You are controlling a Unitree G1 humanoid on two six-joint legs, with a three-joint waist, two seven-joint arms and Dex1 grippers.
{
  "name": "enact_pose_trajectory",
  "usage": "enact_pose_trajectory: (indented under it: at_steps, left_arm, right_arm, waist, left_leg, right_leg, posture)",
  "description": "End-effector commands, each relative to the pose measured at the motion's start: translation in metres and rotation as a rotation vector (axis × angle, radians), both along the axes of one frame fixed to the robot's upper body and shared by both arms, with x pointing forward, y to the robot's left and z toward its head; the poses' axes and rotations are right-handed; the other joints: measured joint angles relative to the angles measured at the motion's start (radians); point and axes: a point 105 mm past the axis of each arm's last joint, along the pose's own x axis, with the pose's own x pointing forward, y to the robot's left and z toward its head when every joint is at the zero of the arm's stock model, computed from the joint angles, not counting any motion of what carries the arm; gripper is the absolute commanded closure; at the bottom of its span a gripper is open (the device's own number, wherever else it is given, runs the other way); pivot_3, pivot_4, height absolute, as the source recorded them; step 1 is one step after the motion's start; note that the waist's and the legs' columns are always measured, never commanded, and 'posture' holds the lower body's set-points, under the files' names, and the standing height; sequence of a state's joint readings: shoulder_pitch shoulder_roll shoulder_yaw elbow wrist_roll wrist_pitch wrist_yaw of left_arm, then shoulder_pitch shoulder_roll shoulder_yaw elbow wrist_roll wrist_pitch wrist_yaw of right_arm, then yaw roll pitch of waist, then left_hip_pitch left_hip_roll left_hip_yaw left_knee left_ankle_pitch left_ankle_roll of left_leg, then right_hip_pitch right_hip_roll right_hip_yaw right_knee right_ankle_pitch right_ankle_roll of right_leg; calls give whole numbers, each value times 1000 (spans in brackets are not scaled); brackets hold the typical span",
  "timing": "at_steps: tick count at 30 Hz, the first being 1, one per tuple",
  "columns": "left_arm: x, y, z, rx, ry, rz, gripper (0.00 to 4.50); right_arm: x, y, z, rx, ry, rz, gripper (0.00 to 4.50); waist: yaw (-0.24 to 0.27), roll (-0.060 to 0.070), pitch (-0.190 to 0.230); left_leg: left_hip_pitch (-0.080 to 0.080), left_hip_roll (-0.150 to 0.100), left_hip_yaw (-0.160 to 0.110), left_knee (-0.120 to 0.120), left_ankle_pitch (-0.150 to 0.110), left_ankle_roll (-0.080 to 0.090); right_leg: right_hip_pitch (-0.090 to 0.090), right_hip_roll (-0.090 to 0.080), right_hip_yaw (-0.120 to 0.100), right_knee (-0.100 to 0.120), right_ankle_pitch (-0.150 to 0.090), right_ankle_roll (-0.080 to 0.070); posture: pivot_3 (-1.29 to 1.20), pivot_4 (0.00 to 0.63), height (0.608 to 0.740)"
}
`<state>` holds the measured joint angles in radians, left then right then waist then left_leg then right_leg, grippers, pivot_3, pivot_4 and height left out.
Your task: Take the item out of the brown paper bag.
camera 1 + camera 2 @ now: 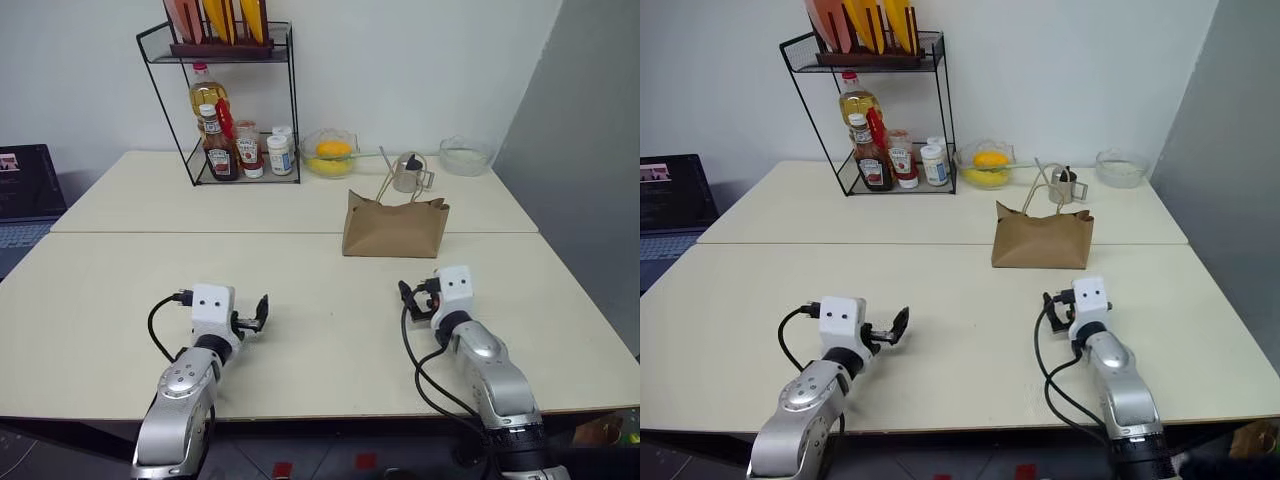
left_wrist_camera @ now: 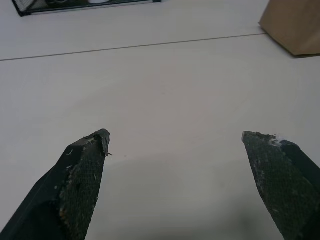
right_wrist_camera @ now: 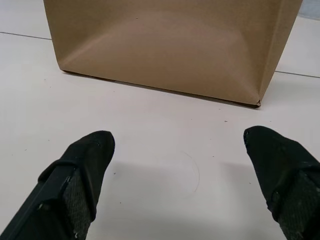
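Small plain brown kraft paper bag with thin looped cord handles, upright on the pale surface, just ahead of the right gripper. Both right and left gripper wide open, empty, hovering low. Item hidden, presumably inside. Best approach: steady the bag's side, reach through the top opening.

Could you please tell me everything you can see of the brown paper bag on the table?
The brown paper bag is small, plain kraft paper, wider than tall, creased across its front. It stands upright on the pale table, at the seam between two tabletops, thin beige cord handles rising from its open top. Its contents are hidden. Nothing grips it; the right gripper faces it, apart, jaws open.
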<state>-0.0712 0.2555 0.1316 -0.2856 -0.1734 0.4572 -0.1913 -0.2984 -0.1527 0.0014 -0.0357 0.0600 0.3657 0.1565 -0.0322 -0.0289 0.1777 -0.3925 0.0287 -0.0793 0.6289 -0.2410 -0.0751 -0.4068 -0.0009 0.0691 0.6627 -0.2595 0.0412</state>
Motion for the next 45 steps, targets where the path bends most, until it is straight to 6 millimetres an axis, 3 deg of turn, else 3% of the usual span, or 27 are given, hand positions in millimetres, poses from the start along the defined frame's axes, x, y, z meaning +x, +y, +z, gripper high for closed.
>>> enact_pose_trajectory:
  at_steps: [1, 6, 15, 19, 28, 31, 36, 40, 45]
  left_arm:
    - [-3, -1, 20, -18, -65, -10, 8]
    - [-4, 2, 16, 54, -54, -25, 8]
    - [-4, -3, 24, 30, -84, -63, 8]
    - [-4, -13, 48, 30, -137, -156, 8]
    - [-3, -57, 105, 85, -197, -476, 8]
    - [-1, -74, 122, 154, -220, -568, 8]
    - [2, -89, 150, 159, -248, -649, 8]
    - [-3, -94, 162, 160, -238, -705, 8]
    - [0, -83, 171, 186, -269, -653, 8]
  right_arm:
    - [-3, -2, 16, 0, -58, -3, 0]
    - [-4, -2, 13, -4, -57, 1, 0]
    - [-8, 1, 18, -23, -77, 10, 0]
    - [-7, -3, 43, -71, -159, -1, 0]
    - [9, -7, 108, -242, -331, -13, 0]
    - [24, -5, 135, -404, -405, 13, 0]
    - [50, 3, 156, -534, -461, 50, 0]
    - [70, 8, 167, -584, -483, 57, 0]
    - [95, 3, 184, -659, -487, 13, 0]
  waist:
    - [0, 0, 0]
    - [0, 0, 0]
    - [1, 0, 0]
    - [1, 0, 0]
    - [-1, 0, 0]
    - [-1, 1, 1]
    - [-3, 0, 1]
    - [-8, 1, 1]
    - [-15, 1, 2]
  left_leg:
    - [0, 0, 0, 0, 0, 0]
    - [0, 0, 0, 0, 0, 0]
    - [0, 0, 0, 0, 0, 0]
    - [0, 0, 0, 0, 0, 0]
    - [0, 0, 0, 0, 0, 0]
    - [0, 0, 0, 0, 0, 0]
    - [0, 0, 0, 0, 0, 0]
    - [0, 0, 0, 0, 0, 0]
    - [-1, 0, 0, 0, 0, 0]
  right_leg:
    - [0, 0, 0, 0, 0, 0]
    - [0, 0, 0, 0, 0, 0]
    - [0, 0, 0, 0, 0, 0]
    - [0, 0, 0, 0, 0, 0]
    - [0, 0, 0, 0, 0, 0]
    - [0, 0, 0, 0, 0, 0]
    - [0, 0, 0, -1, 0, 0]
    - [0, 0, 0, -1, 0, 0]
    - [-1, 0, 0, 0, 0, 0]
  posture:
    - [0, 150, 740]
    - [0, 150, 740]
    - [0, 150, 740]
    - [0, 150, 740]
    - [0, 150, 740]
    - [0, 150, 740]
    - [0, 150, 740]
    - [0, 150, 740]
    - [0, 150, 740]
